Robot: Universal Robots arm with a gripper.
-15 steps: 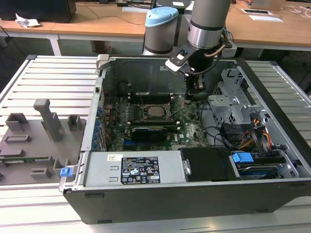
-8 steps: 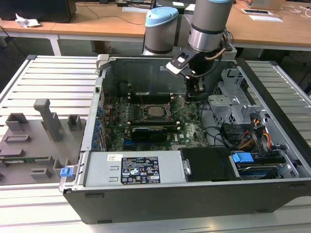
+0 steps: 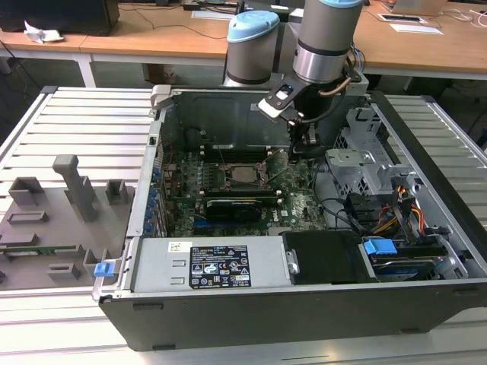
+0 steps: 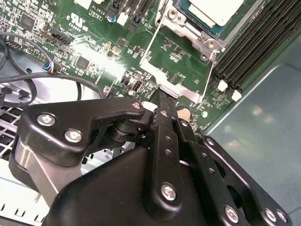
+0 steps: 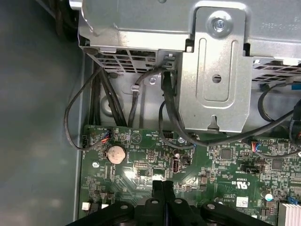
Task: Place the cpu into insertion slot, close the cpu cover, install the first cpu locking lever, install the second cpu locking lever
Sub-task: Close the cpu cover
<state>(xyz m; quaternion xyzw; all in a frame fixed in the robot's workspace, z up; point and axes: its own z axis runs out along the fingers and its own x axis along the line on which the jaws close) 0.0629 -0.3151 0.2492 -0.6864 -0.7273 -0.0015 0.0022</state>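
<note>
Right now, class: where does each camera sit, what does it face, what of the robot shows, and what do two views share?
Exterior view: off the arm, looking into the computer case; arm and gripper show.
First wrist view: on the arm, facing motherboard and drive cage; gripper shows.
Second wrist view: on the arm, facing the cpu; gripper shows.
Shared in both wrist views: motherboard, gripper.
</note>
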